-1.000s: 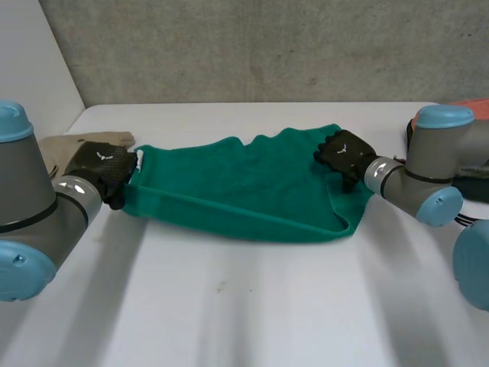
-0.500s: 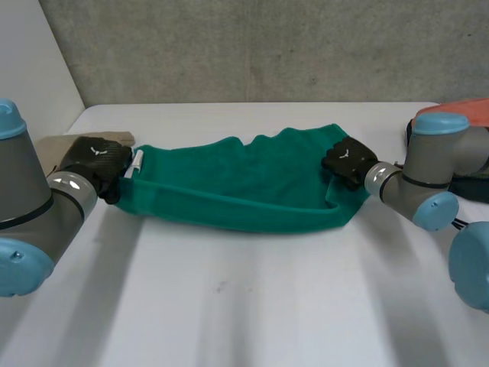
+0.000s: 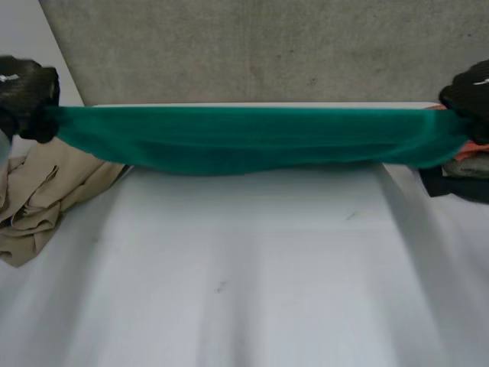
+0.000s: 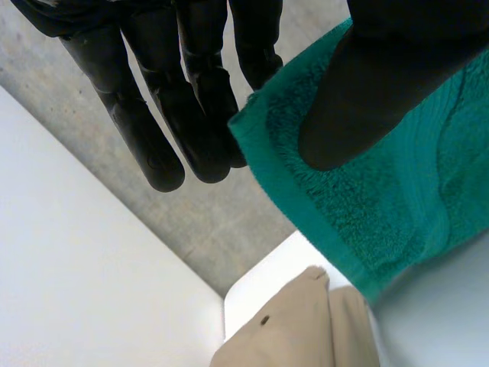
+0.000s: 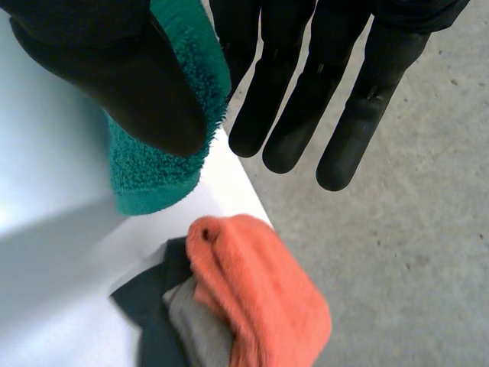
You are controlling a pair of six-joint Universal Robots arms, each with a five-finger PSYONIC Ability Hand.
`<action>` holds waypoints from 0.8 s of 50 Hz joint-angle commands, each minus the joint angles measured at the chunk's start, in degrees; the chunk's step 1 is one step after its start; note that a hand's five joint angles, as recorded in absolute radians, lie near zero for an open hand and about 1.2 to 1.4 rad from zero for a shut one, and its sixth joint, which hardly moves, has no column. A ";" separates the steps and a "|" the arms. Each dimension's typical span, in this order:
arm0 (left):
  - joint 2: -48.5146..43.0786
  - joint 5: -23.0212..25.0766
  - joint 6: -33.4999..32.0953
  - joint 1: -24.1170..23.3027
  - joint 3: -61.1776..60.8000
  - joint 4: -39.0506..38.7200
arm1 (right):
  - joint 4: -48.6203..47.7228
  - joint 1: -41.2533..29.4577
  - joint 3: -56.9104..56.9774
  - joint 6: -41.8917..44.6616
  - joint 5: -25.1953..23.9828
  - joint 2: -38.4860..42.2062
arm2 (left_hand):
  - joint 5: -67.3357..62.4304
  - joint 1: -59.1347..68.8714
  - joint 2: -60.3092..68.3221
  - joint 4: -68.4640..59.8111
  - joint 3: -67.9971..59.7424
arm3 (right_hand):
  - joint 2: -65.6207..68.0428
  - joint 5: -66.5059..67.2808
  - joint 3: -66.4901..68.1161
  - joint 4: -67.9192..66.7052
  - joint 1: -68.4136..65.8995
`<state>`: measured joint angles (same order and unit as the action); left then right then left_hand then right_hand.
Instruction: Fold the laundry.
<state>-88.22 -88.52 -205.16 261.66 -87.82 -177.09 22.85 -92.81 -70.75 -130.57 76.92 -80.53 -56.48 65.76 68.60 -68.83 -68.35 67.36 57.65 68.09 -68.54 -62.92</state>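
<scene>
A green towel (image 3: pixel 252 138) hangs stretched in the air above the white table (image 3: pixel 244 275), pulled into a long sagging band between my two hands. My left hand (image 3: pixel 23 88) holds its left end. In the left wrist view the thumb (image 4: pixel 382 84) pinches the towel's corner (image 4: pixel 382 214) against the straight fingers (image 4: pixel 145 115). My right hand (image 3: pixel 470 88) holds the right end. Seen from the right wrist, the thumb (image 5: pixel 114 69) clamps the towel's edge (image 5: pixel 153 172) against the fingers (image 5: pixel 290 99).
A crumpled beige garment (image 3: pixel 46 191) lies at the table's left edge, under my left hand (image 4: pixel 298 329). At the right edge sits a pile of orange, grey and dark clothes (image 5: pixel 260 298), partly seen below my right hand (image 3: pixel 458 176). A grey wall stands behind the table.
Both hands have risen and spread apart, lifting the towel off the table and pulling it taut. The right hand closed on the towel's end during this time.
</scene>
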 commanded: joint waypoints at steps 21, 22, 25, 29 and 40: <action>-33.59 -0.87 -8.77 -5.63 22.40 -15.65 | -13.93 -6.23 19.30 -6.53 11.05 26.38 | -13.52 14.24 11.40 -11.17 -11.65 | 12.64 12.35 11.91 -11.46 -17.08; -34.55 -0.96 -8.59 -5.72 24.95 -16.96 | -17.11 -6.68 20.90 -7.50 11.40 26.65 | -13.52 14.24 11.40 -11.17 -11.65 | 12.64 12.35 11.91 -11.46 -17.08; -37.55 -1.48 -6.14 -6.16 35.15 -24.77 | -32.26 -8.08 24.77 -12.05 12.54 26.57 | -13.52 14.24 11.40 -11.17 -11.65 | 12.64 12.35 11.91 -11.46 -17.08; -37.73 -1.92 1.67 -5.73 40.09 -36.56 | -50.64 -8.53 23.65 -16.89 13.60 24.38 | -13.52 14.24 11.40 -11.17 -11.65 | 12.64 12.35 11.91 -11.46 -17.08; -36.24 -6.58 8.02 -5.03 31.68 -35.00 | -53.79 -9.50 16.97 -17.61 12.99 24.46 | -13.52 14.24 11.40 -11.17 -11.65 | 12.64 12.35 11.91 -11.46 -17.08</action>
<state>-125.30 -94.26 -197.60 256.16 -48.26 -217.52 -34.28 -102.04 -48.85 -148.41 90.94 -56.46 -56.87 65.76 68.64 -68.85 -68.41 67.36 58.40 68.11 -68.56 -62.92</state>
